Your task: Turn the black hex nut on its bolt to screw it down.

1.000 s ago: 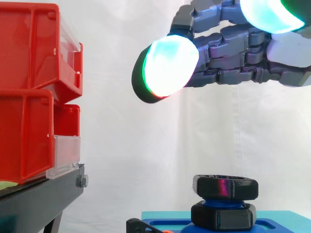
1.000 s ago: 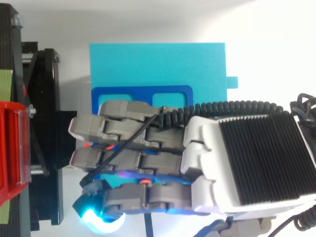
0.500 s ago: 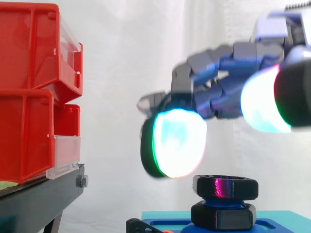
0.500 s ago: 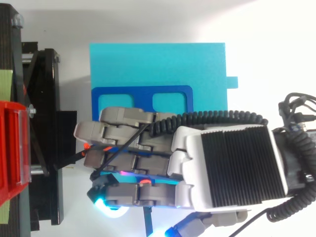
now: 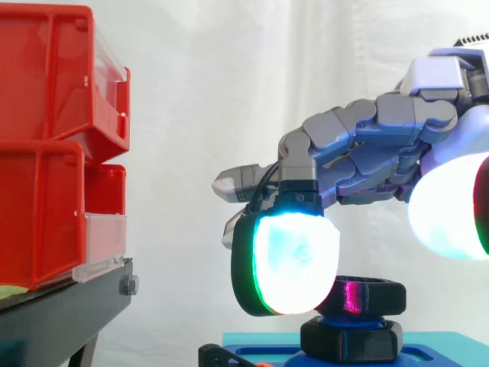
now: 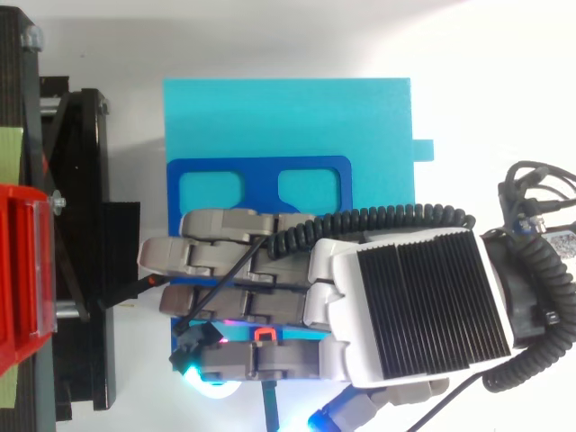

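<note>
From the side, robot hand [image 5: 382, 145] loosely open, gripping nothing, one glowing pad [image 5: 294, 260] overlapping the black hex nut [image 5: 370, 297]. Hides that nut from above, leaving the teal base [image 6: 288, 117] partly bare

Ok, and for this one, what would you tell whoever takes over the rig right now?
Hand: down at the black hex nut, beside it and partly in front of it; neither view shows whether it grips the nut.
Things: the nut sits high on the blue bolt, above a second black nut; the bolt stands on the cyan base.
Done: the hand is at the nut.
Left: grasp the nut and turn it down the thread.
</note>
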Controlling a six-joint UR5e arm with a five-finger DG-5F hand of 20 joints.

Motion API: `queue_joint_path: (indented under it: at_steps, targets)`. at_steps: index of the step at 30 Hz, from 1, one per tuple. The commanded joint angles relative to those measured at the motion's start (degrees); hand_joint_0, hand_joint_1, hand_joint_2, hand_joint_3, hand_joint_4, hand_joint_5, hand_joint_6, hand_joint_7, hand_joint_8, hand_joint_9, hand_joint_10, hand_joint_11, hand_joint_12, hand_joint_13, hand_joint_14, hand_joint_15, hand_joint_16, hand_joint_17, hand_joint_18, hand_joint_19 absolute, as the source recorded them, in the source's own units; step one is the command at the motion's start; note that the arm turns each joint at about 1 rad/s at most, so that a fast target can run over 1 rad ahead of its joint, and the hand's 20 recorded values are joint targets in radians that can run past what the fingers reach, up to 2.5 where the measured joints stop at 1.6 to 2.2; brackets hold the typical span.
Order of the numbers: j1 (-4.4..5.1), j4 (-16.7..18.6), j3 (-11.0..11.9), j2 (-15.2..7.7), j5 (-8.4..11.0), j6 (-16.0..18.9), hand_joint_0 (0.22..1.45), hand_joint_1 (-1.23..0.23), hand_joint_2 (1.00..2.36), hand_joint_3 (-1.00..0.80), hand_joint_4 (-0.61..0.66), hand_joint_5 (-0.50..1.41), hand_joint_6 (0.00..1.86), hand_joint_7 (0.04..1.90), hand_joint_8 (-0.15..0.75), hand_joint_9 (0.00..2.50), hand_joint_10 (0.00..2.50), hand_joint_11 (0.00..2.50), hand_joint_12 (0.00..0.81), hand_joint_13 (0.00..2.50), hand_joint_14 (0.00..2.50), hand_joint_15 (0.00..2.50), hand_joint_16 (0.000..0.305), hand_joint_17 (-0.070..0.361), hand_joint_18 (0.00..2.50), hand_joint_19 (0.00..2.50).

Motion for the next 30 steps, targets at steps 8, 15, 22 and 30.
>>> queue_joint_path:
  at_steps: [8, 15, 22, 30]
  targets:
    - [-1.87, 2.0, 0.0, 0.0, -4.28, -3.1, 0.50, -0.40, 1.00, -0.50, 0.24, -0.13, 0.58, 1.02, 0.301, 0.41, 0.00, 0.19, 0.365, 0.06, 0.00, 0.00, 0.056, 0.126, 0.00, 0.07]
    - [-3.01, 2.5, 0.0, 0.0, -5.16, -3.2, 0.50, -0.40, 1.00, -0.50, 0.24, -0.13, 0.59, 1.00, 0.304, 0.42, 0.00, 0.19, 0.364, 0.07, 0.00, 0.00, 0.056, 0.126, 0.00, 0.08]
    - [-3.71, 2.2, 0.0, -0.1, -6.74, -3.5, 0.51, -0.40, 1.00, -0.50, 0.25, -0.12, 0.57, 1.02, 0.302, 0.42, 0.00, 0.20, 0.364, 0.07, 0.00, 0.00, 0.056, 0.125, 0.00, 0.07]
    - [-4.15, 2.2, 0.0, -1.0, -7.62, -3.5, 0.51, -0.40, 1.00, -0.50, 0.25, -0.12, 0.54, 1.08, 0.303, 0.42, 0.00, 0.19, 0.364, 0.07, 0.00, 0.00, 0.055, 0.125, 0.00, 0.08]
